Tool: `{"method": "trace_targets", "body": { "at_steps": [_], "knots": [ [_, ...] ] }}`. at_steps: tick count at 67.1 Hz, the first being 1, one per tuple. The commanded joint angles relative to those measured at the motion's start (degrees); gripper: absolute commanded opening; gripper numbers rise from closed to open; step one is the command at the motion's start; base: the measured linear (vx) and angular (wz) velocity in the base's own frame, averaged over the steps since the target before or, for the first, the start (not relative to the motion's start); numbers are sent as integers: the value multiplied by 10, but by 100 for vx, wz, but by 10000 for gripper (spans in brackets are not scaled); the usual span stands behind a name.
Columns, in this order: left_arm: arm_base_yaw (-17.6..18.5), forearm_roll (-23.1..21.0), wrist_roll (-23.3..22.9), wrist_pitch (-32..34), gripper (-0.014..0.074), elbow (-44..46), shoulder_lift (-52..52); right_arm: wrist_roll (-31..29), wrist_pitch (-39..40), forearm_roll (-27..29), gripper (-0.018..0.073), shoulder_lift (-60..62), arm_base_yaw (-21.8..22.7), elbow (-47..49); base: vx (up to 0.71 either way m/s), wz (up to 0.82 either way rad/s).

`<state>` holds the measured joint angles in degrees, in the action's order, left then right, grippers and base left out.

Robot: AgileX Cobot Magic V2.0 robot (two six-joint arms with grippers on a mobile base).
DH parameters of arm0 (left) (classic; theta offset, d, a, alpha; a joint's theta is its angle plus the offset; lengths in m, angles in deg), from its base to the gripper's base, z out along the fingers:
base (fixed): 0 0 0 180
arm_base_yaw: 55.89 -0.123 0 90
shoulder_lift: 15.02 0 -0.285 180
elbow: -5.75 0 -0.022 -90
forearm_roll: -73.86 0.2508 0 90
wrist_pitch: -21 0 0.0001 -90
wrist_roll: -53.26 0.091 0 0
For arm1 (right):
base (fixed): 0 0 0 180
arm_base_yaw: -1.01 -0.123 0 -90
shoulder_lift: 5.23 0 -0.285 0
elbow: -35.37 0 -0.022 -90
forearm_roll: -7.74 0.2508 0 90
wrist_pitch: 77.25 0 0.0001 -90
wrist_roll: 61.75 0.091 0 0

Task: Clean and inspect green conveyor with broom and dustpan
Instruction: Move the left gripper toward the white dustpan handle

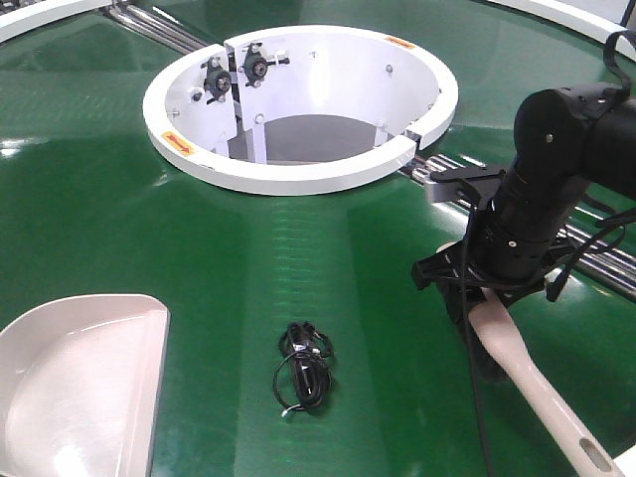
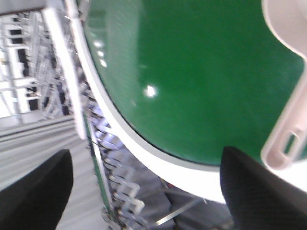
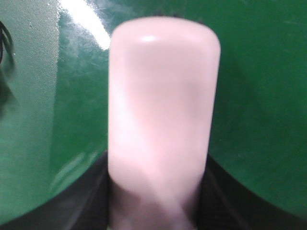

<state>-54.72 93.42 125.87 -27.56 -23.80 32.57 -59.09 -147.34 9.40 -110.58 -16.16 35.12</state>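
Observation:
The green conveyor (image 1: 99, 199) fills the front view, its white hub ring (image 1: 298, 177) at the top centre. My right gripper (image 1: 479, 303) is shut on the pale pink broom (image 1: 537, 388), whose handle slants down to the bottom right corner. In the right wrist view the broom (image 3: 163, 96) sits clamped between the jaws of the right gripper (image 3: 158, 177) over the belt (image 3: 259, 96). The dustpan (image 1: 79, 388) lies at the lower left. In the left wrist view my left gripper (image 2: 144, 167) is open and empty off the belt's white rim, beside the dustpan's handle (image 2: 288, 129).
A tangle of black cable (image 1: 306, 366) lies on the belt between dustpan and broom. Strips of metal rollers (image 1: 159, 25) run out from the hub. Beyond the belt's white outer rim (image 2: 124, 129) are metal frames and floor.

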Motion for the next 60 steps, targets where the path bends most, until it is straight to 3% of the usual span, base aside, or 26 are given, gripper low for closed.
{"method": "trace_targets", "body": {
  "at_steps": [1,8,22,35,46,60],
  "knots": [
    [3,31,2,-31,573,19,9,1,-3,-3,-8,28,3,17,0,0],
    [3,59,2,-89,573,20,32,1,-3,-3,-8,28,3,17,0,0],
    [3,71,3,-161,573,21,122,1,-3,-3,-8,28,3,17,0,0],
    [3,66,3,-173,573,23,203,1,-3,-3,-8,28,3,17,0,0],
    [1,62,3,-228,573,68,282,1,-3,-3,-8,28,3,17,0,0],
    [1,50,3,-228,573,116,335,1,-3,-3,-8,28,3,17,0,0]
  ]
}}
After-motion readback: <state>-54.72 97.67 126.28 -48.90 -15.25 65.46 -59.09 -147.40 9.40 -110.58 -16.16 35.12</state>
